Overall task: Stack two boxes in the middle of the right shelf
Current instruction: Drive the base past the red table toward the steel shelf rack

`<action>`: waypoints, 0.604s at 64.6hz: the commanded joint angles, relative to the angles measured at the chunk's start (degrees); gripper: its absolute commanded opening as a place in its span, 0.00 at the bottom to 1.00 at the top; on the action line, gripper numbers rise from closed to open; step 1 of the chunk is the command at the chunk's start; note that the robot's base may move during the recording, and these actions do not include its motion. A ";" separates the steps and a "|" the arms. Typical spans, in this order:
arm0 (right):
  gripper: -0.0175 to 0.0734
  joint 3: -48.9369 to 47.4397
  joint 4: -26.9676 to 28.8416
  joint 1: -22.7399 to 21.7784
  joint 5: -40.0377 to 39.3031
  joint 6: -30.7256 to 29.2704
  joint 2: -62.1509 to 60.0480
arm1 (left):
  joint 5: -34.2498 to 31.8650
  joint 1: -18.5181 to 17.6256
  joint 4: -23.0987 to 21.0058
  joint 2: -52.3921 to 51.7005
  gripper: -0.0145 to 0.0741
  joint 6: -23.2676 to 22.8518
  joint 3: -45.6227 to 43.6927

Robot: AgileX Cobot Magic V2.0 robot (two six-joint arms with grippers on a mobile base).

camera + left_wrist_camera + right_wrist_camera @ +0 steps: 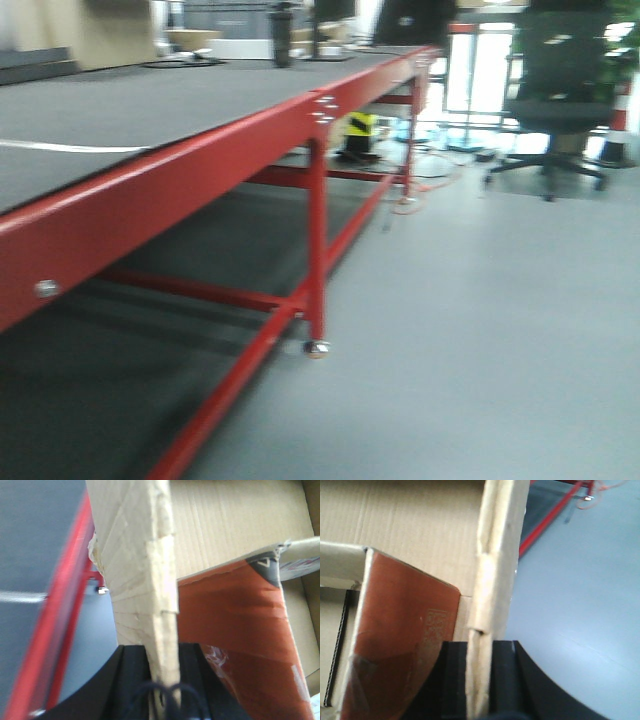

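Counter (pixel 150 110): black top, red frame, at left.
Floor (pixel 480 330): smooth grey.
Chair (pixel 560 110): far right, blurred.
Left gripper (pixel 163 680): clamped on box (pixel 140 570) wall.
Right gripper (pixel 480 675): clamped on box wall.

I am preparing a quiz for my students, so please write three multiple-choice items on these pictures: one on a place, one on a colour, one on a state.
1. What does the left claw grip? A) the box wall B) a table leg C) nothing
2. Colour of the table frame? A) blue B) red C) green
3. The right claw is: A) wide open B) out of view C) shut on a box wall

Key: 1A, the wall stands between its black jaws; 2B, red rails show; 3C, its jaws pinch cardboard.
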 commanded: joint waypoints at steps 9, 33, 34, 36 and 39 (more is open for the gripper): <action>0.02 -0.59 -1.31 -0.23 -2.09 -0.64 -0.85 | -3.47 0.26 0.04 -0.99 0.04 0.24 -0.82; 0.02 -0.59 -1.31 -0.23 -2.09 -0.64 -0.85 | -3.47 0.26 0.04 -0.99 0.04 0.24 -0.82; 0.02 -0.59 -1.31 -0.23 -2.09 -0.64 -0.85 | -3.47 0.26 0.04 -0.99 0.04 0.24 -0.82; 0.02 -0.59 -1.31 -0.23 -2.09 -0.64 -0.85 | -3.47 0.26 0.04 -0.99 0.04 0.24 -0.82; 0.02 -0.59 -1.31 -0.23 -2.09 -0.64 -0.85 | -3.47 0.26 0.04 -0.99 0.04 0.24 -0.82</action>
